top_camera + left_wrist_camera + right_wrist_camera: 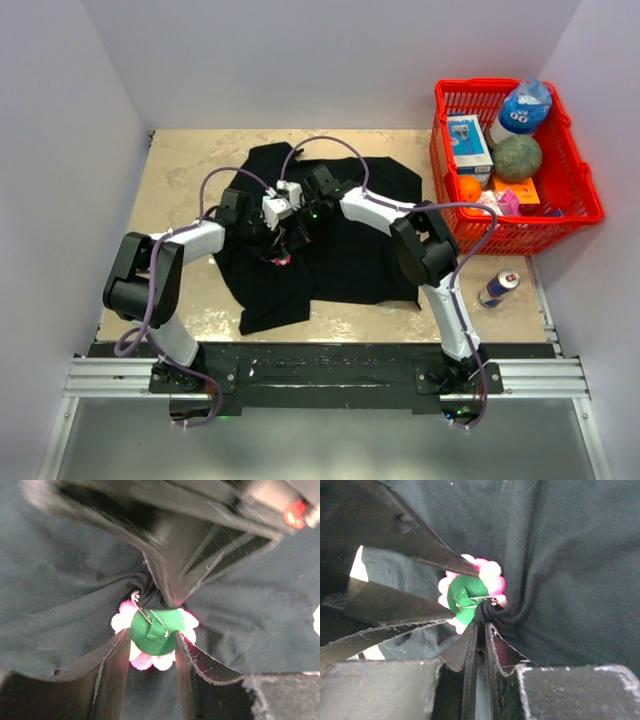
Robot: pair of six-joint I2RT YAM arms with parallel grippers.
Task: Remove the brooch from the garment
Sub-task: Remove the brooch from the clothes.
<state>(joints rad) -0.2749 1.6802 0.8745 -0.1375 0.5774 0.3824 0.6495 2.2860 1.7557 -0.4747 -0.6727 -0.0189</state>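
Note:
The black shirt (360, 250) lies spread on the tan table, and both grippers meet over its middle. The brooch shows as a pink speck from above (281, 260). In the left wrist view the brooch (155, 627) shows its green round back with a pin and pink-white petals around it. My left gripper (150, 642) is open at the brooch's sides. My right gripper (481, 626) is shut on a bunched fold of shirt (560, 555) right beside the brooch (466, 592), where the pin goes through the cloth.
A red basket (585, 205) at the right holds a bottle, a green ball, a box and an orange. A drink can (498, 288) stands on the table in front of it. Grey walls close in the left, back and right sides.

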